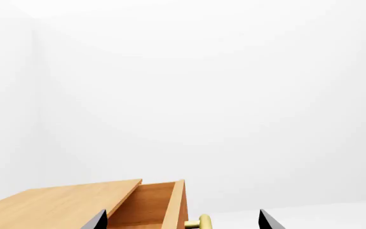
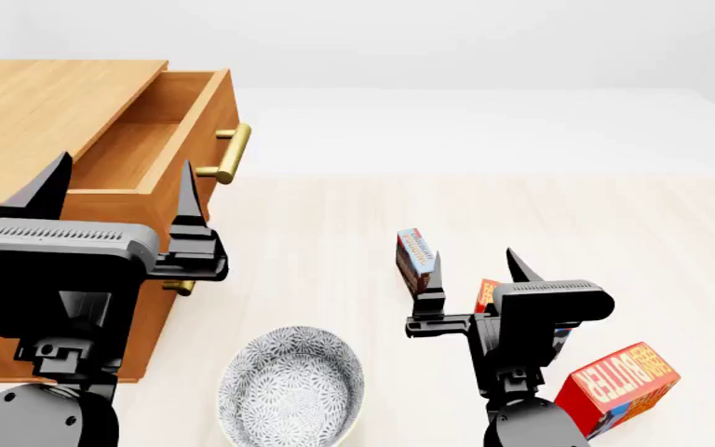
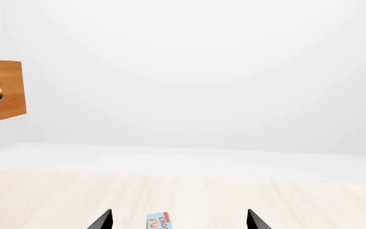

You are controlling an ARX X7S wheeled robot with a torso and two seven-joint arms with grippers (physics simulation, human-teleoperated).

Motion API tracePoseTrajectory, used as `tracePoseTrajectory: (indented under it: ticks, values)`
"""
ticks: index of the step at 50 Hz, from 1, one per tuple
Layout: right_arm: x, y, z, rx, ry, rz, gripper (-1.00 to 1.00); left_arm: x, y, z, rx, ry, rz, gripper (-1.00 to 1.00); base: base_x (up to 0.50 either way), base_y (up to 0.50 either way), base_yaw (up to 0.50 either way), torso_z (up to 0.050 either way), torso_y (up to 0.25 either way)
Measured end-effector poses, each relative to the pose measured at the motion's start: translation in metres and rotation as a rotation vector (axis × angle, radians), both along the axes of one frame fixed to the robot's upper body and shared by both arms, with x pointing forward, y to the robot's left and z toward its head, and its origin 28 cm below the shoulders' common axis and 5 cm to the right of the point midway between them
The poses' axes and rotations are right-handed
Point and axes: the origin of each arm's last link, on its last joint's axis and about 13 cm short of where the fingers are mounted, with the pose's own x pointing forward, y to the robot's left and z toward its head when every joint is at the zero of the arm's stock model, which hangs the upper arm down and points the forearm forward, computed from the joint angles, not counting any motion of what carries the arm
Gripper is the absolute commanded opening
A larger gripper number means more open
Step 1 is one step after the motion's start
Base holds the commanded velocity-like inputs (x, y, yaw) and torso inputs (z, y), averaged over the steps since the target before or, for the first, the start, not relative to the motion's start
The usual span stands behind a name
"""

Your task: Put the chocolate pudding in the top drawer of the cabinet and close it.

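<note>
1. The cabinet (image 2: 47, 102) stands at the left of the head view on the pale wooden floor (image 2: 332, 242).
2. Its top drawer (image 2: 146, 149) is pulled out and I see nothing inside it. The brass handle (image 2: 231, 154) sits on the front of the drawer.
3. The left hand (image 2: 122, 200) is raised in front of the open drawer. Its two dark fingers are spread apart and hold nothing.
4. The chocolate pudding (image 2: 415, 259) stands on its edge on the floor, well apart from the cabinet, with its blue face turned up.
5. The right hand (image 2: 476, 270) is just beside the pudding, a little to the right of it. The fingers are spread, and the box is not between them.
6. Behind the right hand there is one butter box (image 2: 487, 296), partly hidden. A second butter box (image 2: 618, 384) lies at the lower right.
7. A patterned bowl (image 2: 290, 386) is on the floor near the cabinet.
</note>
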Motion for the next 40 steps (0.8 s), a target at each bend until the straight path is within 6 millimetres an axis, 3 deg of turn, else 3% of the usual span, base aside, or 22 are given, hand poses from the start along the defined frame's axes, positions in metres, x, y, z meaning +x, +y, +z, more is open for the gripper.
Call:
tracePoseTrajectory:
  ticks: [40]
  values:
    - [-0.014, -0.015, 0.004, -0.012, 0.006, -0.040, 1.00, 0.044, -0.001, 0.075, 0.051, 0.160, -0.057, 1.00, 0.00, 0.00, 0.00, 0.000, 0.000]
